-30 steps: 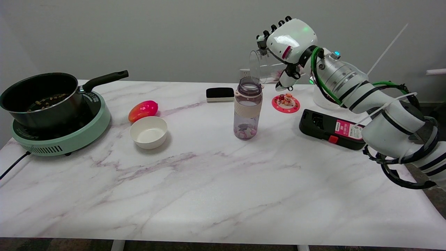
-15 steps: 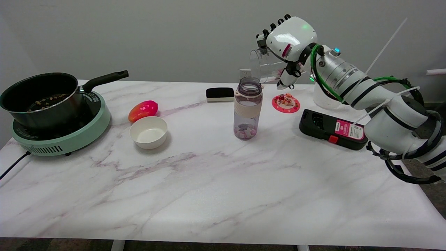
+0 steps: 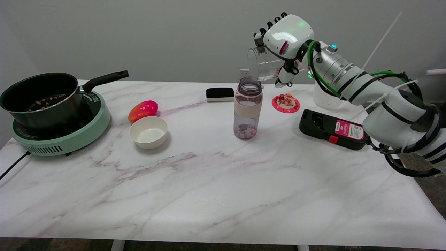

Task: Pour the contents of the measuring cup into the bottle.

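The clear measuring cup (image 3: 262, 65) is held in the air, tipped on its side with its mouth over the uncapped bottle (image 3: 247, 108), which stands upright mid-desk with a small heap of pink and white pieces at its bottom; what is left in the cup cannot be told. The front half of the desk (image 3: 209, 195) lies bare, with a white bowl (image 3: 148, 132) to the bottle's left and a black device (image 3: 332, 129) to its right. The right hand (image 3: 286, 38) grasps the cup, fingers (image 3: 269, 25) wrapped over it.
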### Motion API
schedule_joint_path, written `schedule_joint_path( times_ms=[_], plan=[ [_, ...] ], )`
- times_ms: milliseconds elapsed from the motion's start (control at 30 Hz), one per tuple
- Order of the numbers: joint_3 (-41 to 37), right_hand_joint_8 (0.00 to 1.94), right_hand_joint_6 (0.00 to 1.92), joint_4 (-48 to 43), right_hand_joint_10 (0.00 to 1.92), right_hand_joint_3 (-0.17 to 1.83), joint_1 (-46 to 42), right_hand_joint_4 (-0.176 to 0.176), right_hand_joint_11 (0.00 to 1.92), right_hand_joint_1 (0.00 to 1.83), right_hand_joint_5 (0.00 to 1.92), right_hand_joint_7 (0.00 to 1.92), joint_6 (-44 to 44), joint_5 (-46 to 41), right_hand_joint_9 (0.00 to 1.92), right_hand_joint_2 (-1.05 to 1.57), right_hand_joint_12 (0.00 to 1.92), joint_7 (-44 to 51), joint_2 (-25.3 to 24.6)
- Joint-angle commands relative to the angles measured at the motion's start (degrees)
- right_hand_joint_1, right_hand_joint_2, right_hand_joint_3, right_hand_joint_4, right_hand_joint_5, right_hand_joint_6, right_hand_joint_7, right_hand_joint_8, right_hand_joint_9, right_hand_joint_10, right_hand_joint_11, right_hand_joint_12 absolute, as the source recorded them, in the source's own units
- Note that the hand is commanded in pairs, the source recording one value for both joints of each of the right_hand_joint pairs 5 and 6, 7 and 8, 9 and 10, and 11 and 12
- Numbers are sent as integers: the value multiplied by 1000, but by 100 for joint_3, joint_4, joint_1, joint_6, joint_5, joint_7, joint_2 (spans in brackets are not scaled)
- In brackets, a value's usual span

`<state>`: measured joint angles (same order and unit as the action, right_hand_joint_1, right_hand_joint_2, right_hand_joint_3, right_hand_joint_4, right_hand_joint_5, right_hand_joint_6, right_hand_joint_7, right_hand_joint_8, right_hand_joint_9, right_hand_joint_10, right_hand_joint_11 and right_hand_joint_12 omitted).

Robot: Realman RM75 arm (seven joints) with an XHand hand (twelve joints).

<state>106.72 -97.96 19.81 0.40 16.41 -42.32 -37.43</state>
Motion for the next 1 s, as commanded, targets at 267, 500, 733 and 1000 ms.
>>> schedule_joint_path(
  times_ms=[267,500,733,1000],
  plan=[
    [1061,1675,1915,255,1402,439,997,0,1291,1291,1915,1675,-211,-84,1402,1410,1291,-82,279],
    [1050,1684,1920,212,1409,430,925,0,1298,1292,1920,1684,-294,276,1409,1420,1298,-85,308],
    [1063,1692,1920,258,1415,423,933,0,1304,1291,1920,1692,-341,305,1415,1433,1304,-85,348],
    [1239,1694,1920,313,1415,419,1048,0,1307,1290,1920,1694,-384,415,1415,1435,1307,-133,399]
  ],
)
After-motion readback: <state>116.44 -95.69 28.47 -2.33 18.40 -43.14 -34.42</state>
